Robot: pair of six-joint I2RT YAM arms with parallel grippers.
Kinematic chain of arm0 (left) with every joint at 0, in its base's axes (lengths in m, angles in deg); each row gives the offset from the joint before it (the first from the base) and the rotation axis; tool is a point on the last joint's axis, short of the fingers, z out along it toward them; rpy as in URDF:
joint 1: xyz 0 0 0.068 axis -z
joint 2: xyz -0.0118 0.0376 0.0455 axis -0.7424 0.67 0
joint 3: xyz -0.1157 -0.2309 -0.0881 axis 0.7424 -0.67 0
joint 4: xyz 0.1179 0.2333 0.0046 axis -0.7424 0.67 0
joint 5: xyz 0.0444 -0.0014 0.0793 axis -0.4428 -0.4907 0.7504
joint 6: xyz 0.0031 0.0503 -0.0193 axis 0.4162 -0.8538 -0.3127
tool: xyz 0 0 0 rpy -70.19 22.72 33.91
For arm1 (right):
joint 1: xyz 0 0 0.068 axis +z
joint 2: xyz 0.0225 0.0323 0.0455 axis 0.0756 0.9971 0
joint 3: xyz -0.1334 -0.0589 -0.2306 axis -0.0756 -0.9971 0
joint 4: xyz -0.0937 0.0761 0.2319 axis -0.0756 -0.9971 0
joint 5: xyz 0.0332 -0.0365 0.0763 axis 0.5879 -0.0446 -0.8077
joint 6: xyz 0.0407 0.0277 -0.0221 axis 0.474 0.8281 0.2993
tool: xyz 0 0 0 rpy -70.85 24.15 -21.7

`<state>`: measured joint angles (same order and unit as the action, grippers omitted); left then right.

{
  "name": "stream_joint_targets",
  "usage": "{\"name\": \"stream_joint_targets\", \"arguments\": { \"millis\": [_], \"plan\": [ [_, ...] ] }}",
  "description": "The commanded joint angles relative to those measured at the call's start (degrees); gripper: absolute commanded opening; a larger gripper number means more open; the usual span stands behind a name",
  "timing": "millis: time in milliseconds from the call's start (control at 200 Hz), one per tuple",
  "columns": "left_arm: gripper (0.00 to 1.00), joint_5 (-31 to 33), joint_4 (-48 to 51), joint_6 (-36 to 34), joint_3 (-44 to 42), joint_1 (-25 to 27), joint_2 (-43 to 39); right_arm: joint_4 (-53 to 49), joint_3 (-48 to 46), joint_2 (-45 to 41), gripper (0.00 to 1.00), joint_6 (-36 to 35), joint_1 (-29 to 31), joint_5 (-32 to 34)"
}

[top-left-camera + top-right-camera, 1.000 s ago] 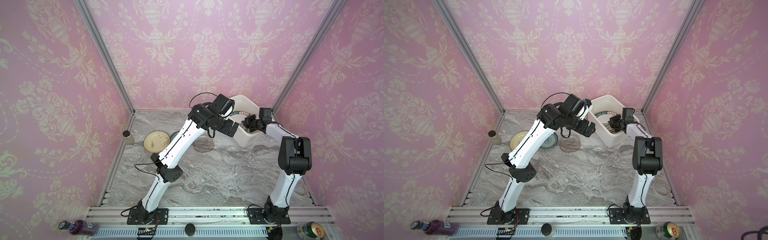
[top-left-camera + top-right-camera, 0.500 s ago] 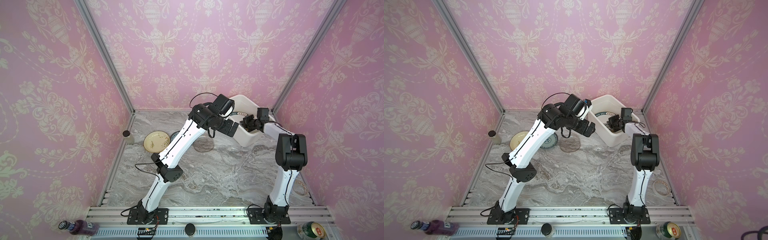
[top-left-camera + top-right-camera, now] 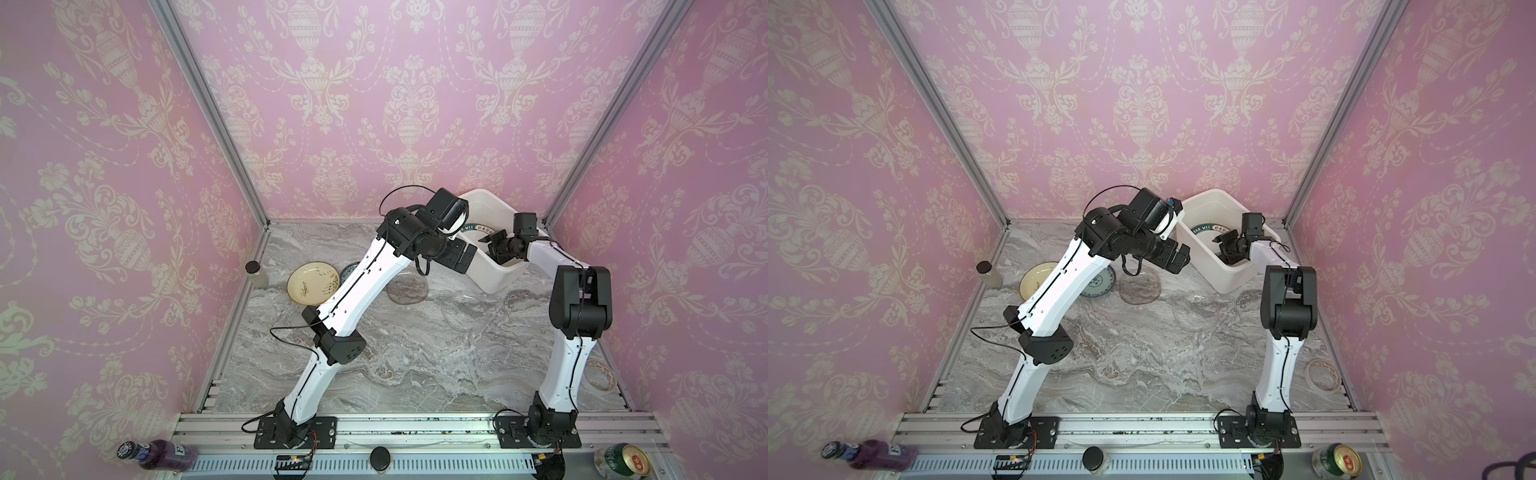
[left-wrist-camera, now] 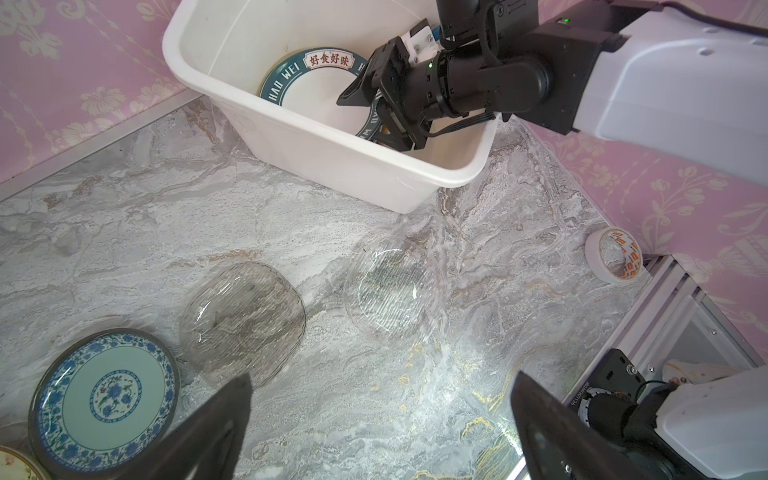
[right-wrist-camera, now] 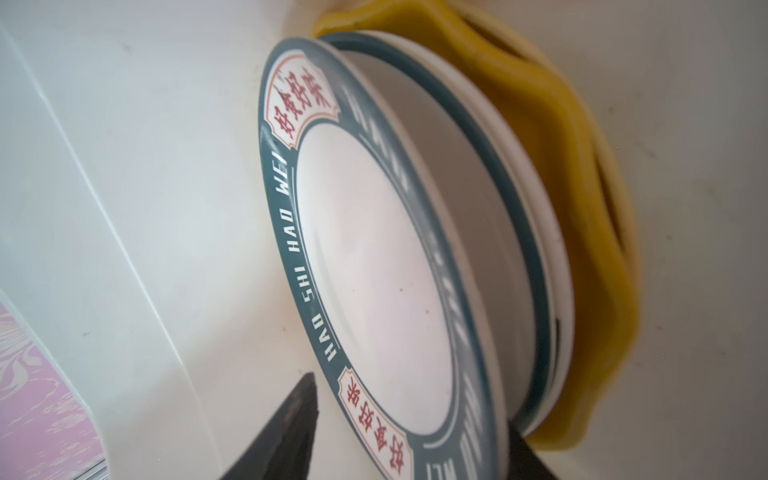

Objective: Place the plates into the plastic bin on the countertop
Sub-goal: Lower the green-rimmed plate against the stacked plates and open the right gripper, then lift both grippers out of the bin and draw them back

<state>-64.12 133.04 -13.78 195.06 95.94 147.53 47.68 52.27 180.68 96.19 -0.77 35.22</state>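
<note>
The white plastic bin (image 3: pixel 494 278) (image 3: pixel 1225 272) (image 4: pixel 291 124) stands at the back right of the countertop (image 3: pixel 415 365). My right gripper (image 3: pixel 496 246) (image 3: pixel 1225 246) (image 4: pixel 365 108) (image 5: pixel 409 419) is inside it, open, its jaws astride the rim of a tilted lettered-rim plate (image 5: pixel 365 257) (image 4: pixel 307 87) with a gap at one finger. Behind that plate lean another lettered plate (image 5: pixel 498 216) and a yellow scalloped plate (image 5: pixel 582 187). My left gripper (image 3: pixel 465 257) (image 3: pixel 1179 259) (image 4: pixel 381 376) hovers open and empty beside the bin. On the countertop lie a pale yellow plate (image 3: pixel 312 282), a teal floral plate (image 4: pixel 104 395), a smoky glass plate (image 4: pixel 243 320) and a clear glass plate (image 4: pixel 388 286).
A small jar (image 3: pixel 255 274) stands at the back left wall. A tape roll (image 3: pixel 598 374) (image 4: pixel 615 259) lies at the right edge. On the front rail (image 3: pixel 415 432) sit a purple bottle (image 3: pixel 158 455) and a can (image 3: pixel 623 461). Pink walls close three sides.
My right gripper has gone from shut on the lettered plate to open inside the bin, and its arm shifted slightly left. The left arm has not moved.
</note>
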Motion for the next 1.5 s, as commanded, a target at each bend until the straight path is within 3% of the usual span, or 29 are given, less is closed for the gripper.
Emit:
{"name": "stream_joint_targets", "arguments": {
  "millis": [0, 205, 385, 415, 640, 791, 1316, 1496],
  "plan": [
    [0.99, 1.1, 1.5, -0.7, -0.1, -0.8, 0.3, -4.0, 2.7, 1.7, 0.70, -4.5, -0.3, 1.9],
    [0.99, 0.9, 1.6, -0.8, -0.1, -1.3, 0.6, -7.4, 6.3, 3.7, 0.84, -7.3, 0.0, 1.1],
    [0.99, 0.8, 1.6, -0.9, -0.2, -2.2, 0.6, -12.1, 10.4, 5.9, 0.87, -9.2, 0.2, 1.9],
    [0.99, 0.8, 1.6, -0.7, -0.2, -2.4, 0.6, -13.1, 11.1, 6.2, 0.90, -9.5, 0.3, 2.4],
    [0.99, 0.2, 1.7, -0.9, -0.5, -3.6, 0.9, -20.5, 16.1, 7.9, 0.92, -13.3, 1.4, 7.2],
    [0.99, -0.3, 1.3, -1.0, -0.5, -4.5, 1.2, -23.7, 16.8, 7.4, 1.00, -15.2, 1.8, 11.6],
    [0.99, -0.4, 1.3, -1.4, -0.5, -6.3, 0.7, -30.5, 24.4, 8.8, 1.00, -22.0, 2.3, 16.0],
    [0.99, 0.1, 1.0, -0.8, -0.5, -6.5, -0.2, -29.2, 24.3, 5.3, 1.00, -24.3, 2.7, 16.4]
  ]
}}
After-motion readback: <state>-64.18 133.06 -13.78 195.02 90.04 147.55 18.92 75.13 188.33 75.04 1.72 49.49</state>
